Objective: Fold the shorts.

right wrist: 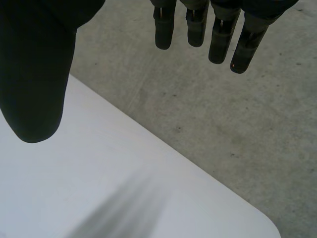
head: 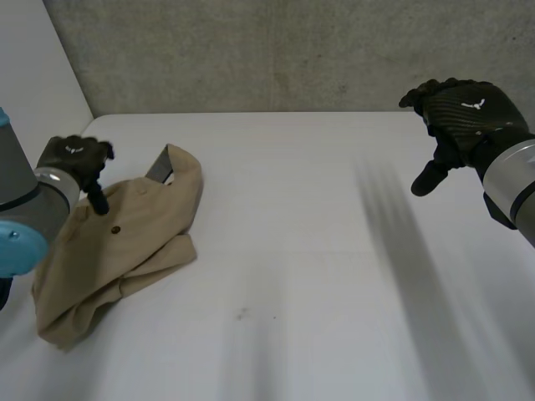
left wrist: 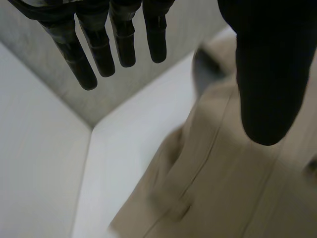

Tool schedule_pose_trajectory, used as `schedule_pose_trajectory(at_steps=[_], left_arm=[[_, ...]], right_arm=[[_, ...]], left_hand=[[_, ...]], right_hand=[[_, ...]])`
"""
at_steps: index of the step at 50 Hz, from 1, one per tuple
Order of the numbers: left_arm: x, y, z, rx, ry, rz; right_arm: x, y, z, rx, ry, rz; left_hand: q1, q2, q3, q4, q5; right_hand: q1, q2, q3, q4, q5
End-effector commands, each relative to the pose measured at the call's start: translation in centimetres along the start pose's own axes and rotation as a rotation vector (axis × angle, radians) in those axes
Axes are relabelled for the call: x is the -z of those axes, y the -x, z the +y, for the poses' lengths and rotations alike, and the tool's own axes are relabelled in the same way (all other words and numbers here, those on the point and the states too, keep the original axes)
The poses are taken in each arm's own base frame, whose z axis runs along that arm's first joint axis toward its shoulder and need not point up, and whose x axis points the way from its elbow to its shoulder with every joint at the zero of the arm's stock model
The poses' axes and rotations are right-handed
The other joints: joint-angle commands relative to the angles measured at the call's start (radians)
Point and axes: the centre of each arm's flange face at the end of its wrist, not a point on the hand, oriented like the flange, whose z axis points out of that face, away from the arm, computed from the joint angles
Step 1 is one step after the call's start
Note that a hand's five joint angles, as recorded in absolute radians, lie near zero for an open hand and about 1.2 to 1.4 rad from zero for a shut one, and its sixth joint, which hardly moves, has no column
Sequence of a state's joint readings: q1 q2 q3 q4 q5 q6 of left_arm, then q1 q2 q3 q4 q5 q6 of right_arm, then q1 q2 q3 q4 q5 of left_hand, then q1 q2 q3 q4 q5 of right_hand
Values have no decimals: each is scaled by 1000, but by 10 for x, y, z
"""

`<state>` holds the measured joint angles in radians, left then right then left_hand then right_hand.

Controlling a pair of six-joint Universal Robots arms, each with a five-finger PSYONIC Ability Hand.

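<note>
The tan shorts (head: 117, 251) lie bunched and partly folded at the table's left side, with a dark button showing and a grey lining at the far end. My left hand (head: 75, 159) hovers over the shorts' far left part, fingers straight, thumb pointing down close to the cloth. In the left wrist view its fingers (left wrist: 99, 49) and thumb (left wrist: 267, 74) stand apart above the shorts (left wrist: 223, 183), holding nothing. My right hand (head: 460, 113) is raised over the table's far right, open and empty; its fingers (right wrist: 198, 25) stand straight in the right wrist view.
The white table (head: 318, 276) stretches wide and bare between the shorts and my right arm. A grey concrete wall (head: 276, 50) runs behind the table's far edge. A white wall (head: 33, 75) closes the left side.
</note>
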<state>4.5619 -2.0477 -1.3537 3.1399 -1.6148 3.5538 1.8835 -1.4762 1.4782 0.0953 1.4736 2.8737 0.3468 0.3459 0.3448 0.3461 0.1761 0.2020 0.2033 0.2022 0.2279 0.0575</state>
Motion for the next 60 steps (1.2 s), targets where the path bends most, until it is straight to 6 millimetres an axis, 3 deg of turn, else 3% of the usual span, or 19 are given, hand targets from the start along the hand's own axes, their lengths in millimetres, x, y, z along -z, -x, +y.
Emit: schedule_pose_trajectory(at_steps=[1, 3, 7, 8, 9, 11, 18, 23, 28, 33, 35, 37, 38, 39, 41, 46, 47, 51, 60], left_arm=[[-43, 27, 48, -93, 149, -106], [-47, 27, 55, -94, 169, -100], [-45, 19, 61, -84, 201, -55], [-43, 15, 59, -74, 197, -24], [-42, 12, 58, -67, 192, -11], [-39, 6, 52, -47, 171, 12], [-4, -29, -15, 113, -29, 103], [26, -80, -57, 186, -184, 249], [61, -137, -76, 209, -261, 400], [99, -206, -73, 180, -308, 567], [112, -228, -69, 165, -315, 607], [115, -233, -68, 163, -314, 605], [116, -233, -67, 163, -310, 595], [114, -229, -67, 164, -304, 553], [109, -222, -68, 160, -298, 490], [65, -165, -66, 89, -246, 217], [50, -141, -59, 54, -205, 142], [35, -102, -43, -11, -113, 64], [6, -41, 1, -2, 94, 44]], right_arm=[[-1, 14, 7, 39, 22, -38], [-1, 15, 8, 43, 24, -43], [-3, 16, 11, 46, 33, -44], [-3, 16, 11, 46, 34, -45], [-3, 16, 11, 46, 34, -45], [-4, 16, 12, 47, 37, -46], [-4, 16, 11, 47, 34, -45], [-5, 13, 7, 48, 18, -35], [-5, 8, 1, 49, -2, -17], [2, 6, -10, 52, -35, -8], [2, 4, -13, 52, -48, -3], [2, 2, -13, 53, -54, 4], [1, 1, -13, 53, -55, 9], [1, 1, -13, 53, -60, 10], [2, 1, -13, 53, -61, 12], [3, 0, -15, 68, -68, 10], [2, 0, -15, 74, -69, 12], [1, -2, -13, 101, -63, 16], [0, 4, -7, 106, -45, -3]], left_hand=[[57, 58, 59, 58, 54], [104, 105, 106, 105, 100], [634, 635, 636, 635, 631], [996, 997, 998, 997, 992], [1049, 1050, 1051, 1050, 1045], [1049, 1050, 1051, 1050, 1046], [1049, 1050, 1051, 1050, 1046], [1049, 1050, 1051, 1050, 1046], [1049, 1050, 1051, 1050, 1046], [1049, 1050, 1051, 1050, 1046], [1049, 1050, 1051, 1050, 1046], [1049, 1050, 1051, 1050, 1046], [835, 836, 837, 835, 831], [315, 316, 317, 316, 311], [82, 83, 84, 82, 78], [-118, -117, -116, -118, -122], [-130, -129, -128, -130, -134], [-127, -127, -125, -127, -131], [-36, -35, -34, -36, -40]], right_hand=[[-27, -29, -28, -53, -58], [-27, -29, -28, -53, -58], [-27, -29, -28, -53, -58], [-27, -29, -28, -53, -58], [-27, -29, -28, -53, -58], [-27, -29, -28, -53, -58], [-27, -29, -28, -53, -58], [-27, -29, -28, -53, -58], [-27, -29, -28, -53, -58], [-27, -29, -28, -53, -58], [-27, -29, -28, -53, -58], [-27, -29, -28, -53, -58], [-27, -29, -28, -53, -58], [-27, -29, -28, -53, -58], [-27, -29, -28, -53, -58], [-27, -29, -28, -53, -58], [-27, -29, -28, -53, -58], [-27, -29, -28, -53, -58], [-27, -29, -28, -53, -58]])
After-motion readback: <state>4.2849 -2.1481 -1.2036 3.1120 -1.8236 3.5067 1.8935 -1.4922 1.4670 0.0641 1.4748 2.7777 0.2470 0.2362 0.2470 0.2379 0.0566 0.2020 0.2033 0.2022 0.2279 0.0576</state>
